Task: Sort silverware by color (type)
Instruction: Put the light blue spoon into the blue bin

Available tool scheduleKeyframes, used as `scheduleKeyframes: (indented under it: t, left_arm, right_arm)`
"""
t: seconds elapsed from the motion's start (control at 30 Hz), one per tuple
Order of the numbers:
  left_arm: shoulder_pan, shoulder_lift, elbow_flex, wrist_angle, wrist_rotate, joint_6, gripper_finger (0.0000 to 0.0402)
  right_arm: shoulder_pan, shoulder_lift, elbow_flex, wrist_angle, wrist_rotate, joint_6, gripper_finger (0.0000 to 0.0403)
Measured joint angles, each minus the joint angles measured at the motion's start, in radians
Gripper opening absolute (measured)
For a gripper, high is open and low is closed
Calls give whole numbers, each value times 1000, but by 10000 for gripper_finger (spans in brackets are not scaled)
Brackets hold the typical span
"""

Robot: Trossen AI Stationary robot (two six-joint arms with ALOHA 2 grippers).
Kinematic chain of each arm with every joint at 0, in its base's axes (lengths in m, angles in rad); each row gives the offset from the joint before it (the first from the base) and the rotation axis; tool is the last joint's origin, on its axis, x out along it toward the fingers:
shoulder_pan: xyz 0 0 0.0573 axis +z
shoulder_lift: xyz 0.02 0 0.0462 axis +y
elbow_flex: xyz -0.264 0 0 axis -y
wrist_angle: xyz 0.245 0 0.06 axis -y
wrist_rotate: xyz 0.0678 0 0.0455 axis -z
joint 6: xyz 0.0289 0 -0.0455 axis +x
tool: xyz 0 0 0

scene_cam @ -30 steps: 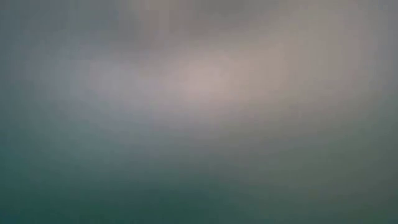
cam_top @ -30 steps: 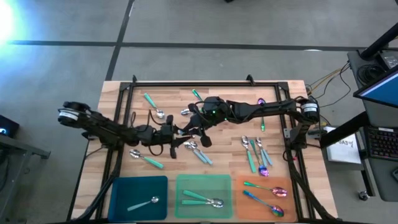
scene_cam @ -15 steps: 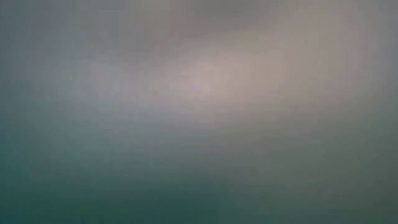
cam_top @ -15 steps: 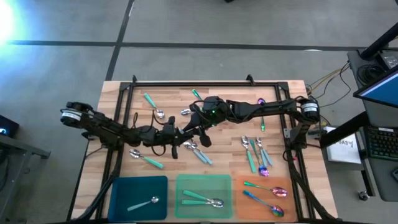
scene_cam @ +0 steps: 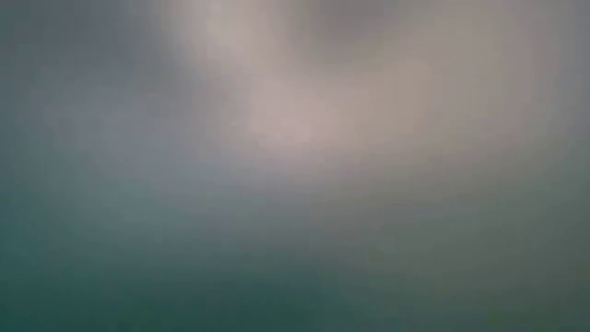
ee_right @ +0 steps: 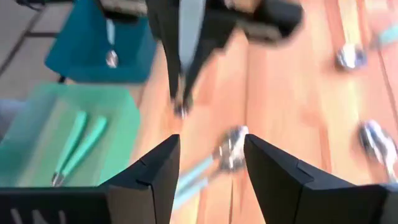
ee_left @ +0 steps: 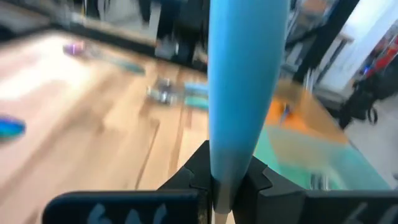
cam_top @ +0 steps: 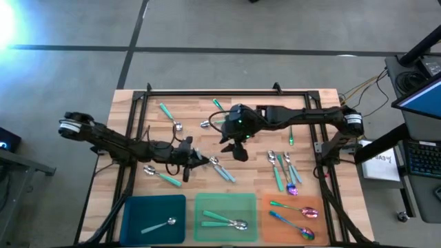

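Three flat trays line the near edge of the wooden desk (cam_top: 138, 110): a blue tray (cam_top: 134, 207) toward the near left corner holding one pale blue spoon, a green tray (cam_top: 244, 203) at the middle holding two teal-handled spoons, and an orange tray (cam_top: 272, 220) toward the near right corner holding two iridescent spoons. Going left to right across the desk, the left claw (cam_top: 195, 160) is held well above the middle of the board, clenched on a pale blue-handled spoon (ee_left: 245, 81); its wrist view shows the handle pinched upright between the dark fingers. Loose spoons lie just beside it: a teal one (cam_top: 164, 177) nearer the left edge, another teal one (cam_top: 167, 114) toward the far edge, and two pale blue ones beyond the claw's tip. The right claw (ee_right: 208, 165) hovers over the desk's centre with its fingers spread and nothing between them, near two pale blue spoons lying flat. A cluster of mixed spoons (cam_top: 284, 169) waits near the right edge, and one more iridescent spoon (cam_top: 289, 113) lies by the far right. The low view shows nothing usable. These spoons are likely light, stiff and smooth, so prone to slipping or pivoting; the narrow handle, gripped near its middle, looks the safest hold, since the rounded bowl would probably slide out.
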Motion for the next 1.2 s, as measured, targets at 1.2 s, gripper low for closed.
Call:
scheduleKeyframes:
  t: [1.2]
  left_arm:
    - [-712,26,499,-1472,184,-1176,41]
  right_arm:
    - [35,-39,-66,-443,265,257,132]
